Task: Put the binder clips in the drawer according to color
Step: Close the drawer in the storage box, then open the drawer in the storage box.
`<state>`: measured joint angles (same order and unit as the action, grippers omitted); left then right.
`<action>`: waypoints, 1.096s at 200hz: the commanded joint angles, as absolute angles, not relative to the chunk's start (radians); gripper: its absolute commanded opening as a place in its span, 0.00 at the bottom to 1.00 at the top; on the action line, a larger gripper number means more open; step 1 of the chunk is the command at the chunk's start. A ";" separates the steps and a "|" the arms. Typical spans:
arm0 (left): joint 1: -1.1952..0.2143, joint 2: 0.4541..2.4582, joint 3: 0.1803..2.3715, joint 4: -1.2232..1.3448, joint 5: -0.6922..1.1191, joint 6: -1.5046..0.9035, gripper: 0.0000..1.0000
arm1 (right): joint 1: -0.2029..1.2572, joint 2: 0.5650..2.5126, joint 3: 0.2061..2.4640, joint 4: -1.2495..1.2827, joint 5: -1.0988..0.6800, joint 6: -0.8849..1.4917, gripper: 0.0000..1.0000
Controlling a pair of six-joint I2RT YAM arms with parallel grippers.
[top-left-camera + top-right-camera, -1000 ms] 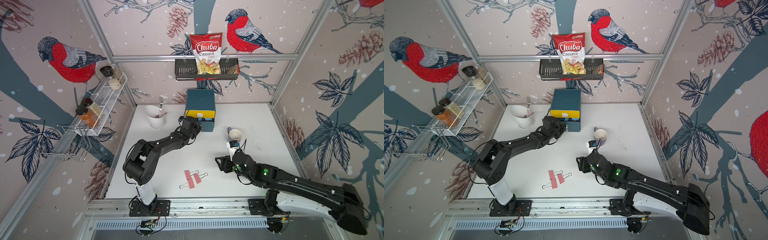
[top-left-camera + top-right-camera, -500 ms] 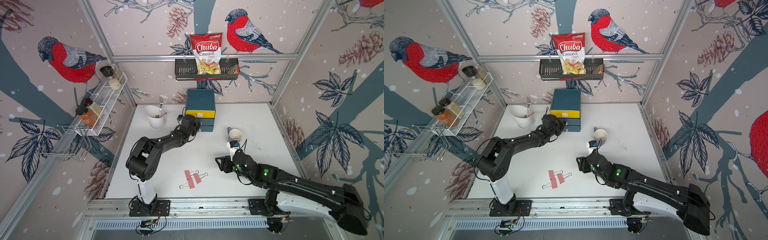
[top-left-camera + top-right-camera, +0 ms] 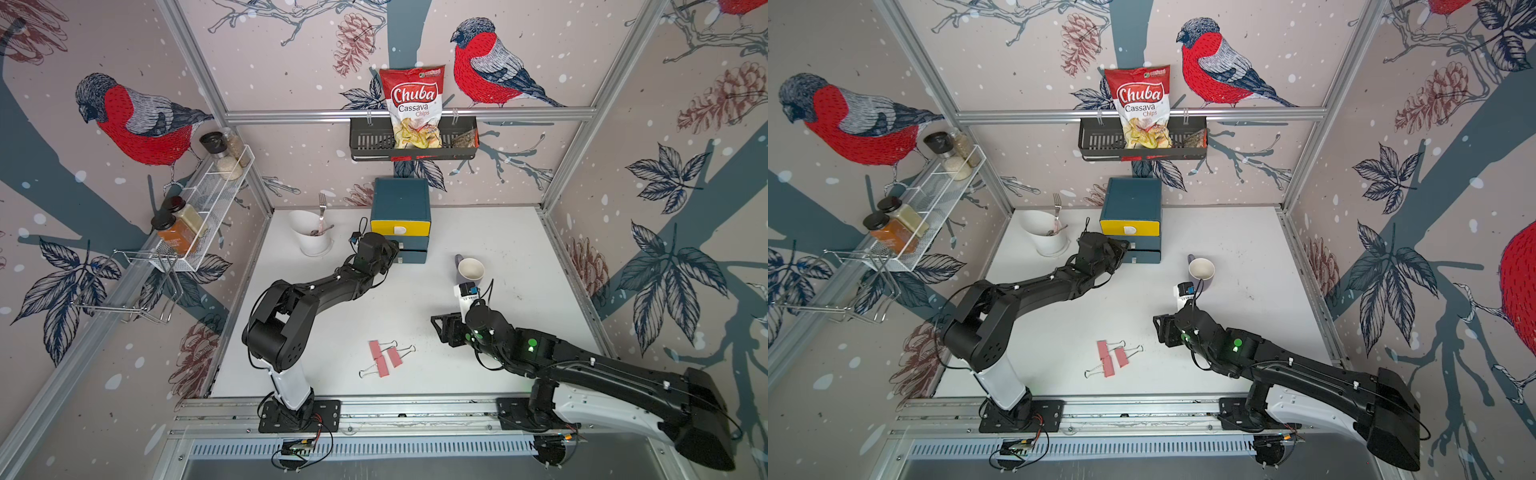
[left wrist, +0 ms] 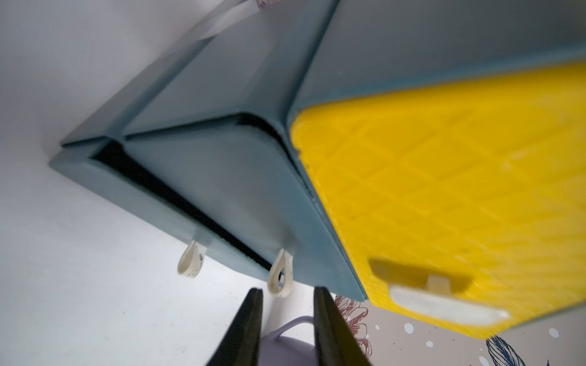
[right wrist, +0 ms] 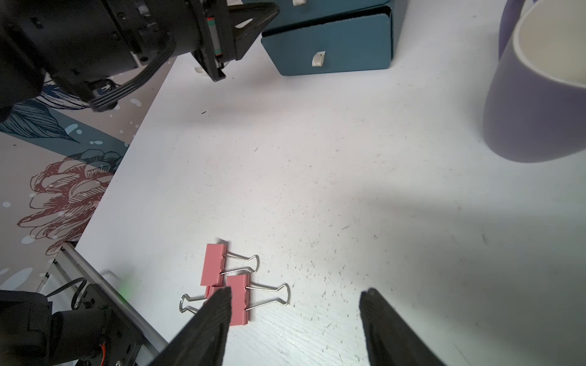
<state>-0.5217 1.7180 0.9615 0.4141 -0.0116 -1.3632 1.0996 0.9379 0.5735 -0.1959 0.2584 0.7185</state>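
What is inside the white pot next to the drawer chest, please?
A fork stands tines up in the pot, and a second thin utensil leans at its rim. The pot's near wall hides their lower ends and the bottom.

Top views overlook the whole table (image 3: 498,232); wrist views close.

Probably a lab's mock kitchen: aluminium frame (image 3: 291,114), bird wallpaper (image 3: 141,120); spice rack (image 3: 210,198), chips bag (image 3: 413,106), utensil cup (image 3: 311,241).
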 commanded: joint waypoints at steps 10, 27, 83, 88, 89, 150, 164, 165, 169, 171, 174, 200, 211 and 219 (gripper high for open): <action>-0.533 1.702 0.889 0.482 -0.022 -1.392 0.32 | 1.102 0.935 0.568 -0.182 0.260 0.734 0.70; -0.534 1.742 0.862 0.534 0.001 -1.420 0.32 | 1.101 0.941 0.568 -0.178 0.258 0.733 0.69; -0.533 1.923 0.871 0.756 0.068 -1.479 0.34 | 1.101 0.942 0.566 -0.182 0.262 0.733 0.69; -0.534 1.935 0.879 0.763 0.072 -1.479 0.35 | 1.101 0.942 0.565 -0.182 0.262 0.732 0.70; -0.533 1.937 0.880 0.764 0.073 -1.478 0.35 | 1.100 0.942 0.565 -0.182 0.262 0.732 0.69; -0.530 2.033 0.969 0.750 0.084 -1.474 0.36 | 1.095 0.962 0.561 -0.173 0.255 0.727 0.70; -0.530 2.051 0.980 0.756 0.087 -1.480 0.31 | 1.093 0.960 0.563 -0.179 0.256 0.727 0.70; -0.531 2.052 0.981 0.756 0.087 -1.480 0.30 | 1.094 0.960 0.563 -0.178 0.257 0.727 0.70; -0.530 2.055 0.982 0.756 0.087 -1.482 0.29 | 1.092 0.958 0.562 -0.179 0.258 0.727 0.70; -0.531 2.057 0.982 0.756 0.087 -1.483 0.28 | 1.092 0.957 0.562 -0.180 0.258 0.726 0.70; -0.530 2.058 0.982 0.756 0.086 -1.483 0.27 | 1.092 0.955 0.561 -0.180 0.257 0.726 0.70; -0.528 2.064 0.975 0.771 0.074 -1.486 0.08 | 1.088 0.951 0.557 -0.180 0.259 0.727 0.70; -0.529 2.063 0.970 0.781 0.068 -1.484 0.00 | 1.088 0.952 0.557 -0.179 0.257 0.729 0.70; -0.528 2.063 0.968 0.784 0.066 -1.482 0.00 | 1.089 0.955 0.557 -0.178 0.255 0.730 0.70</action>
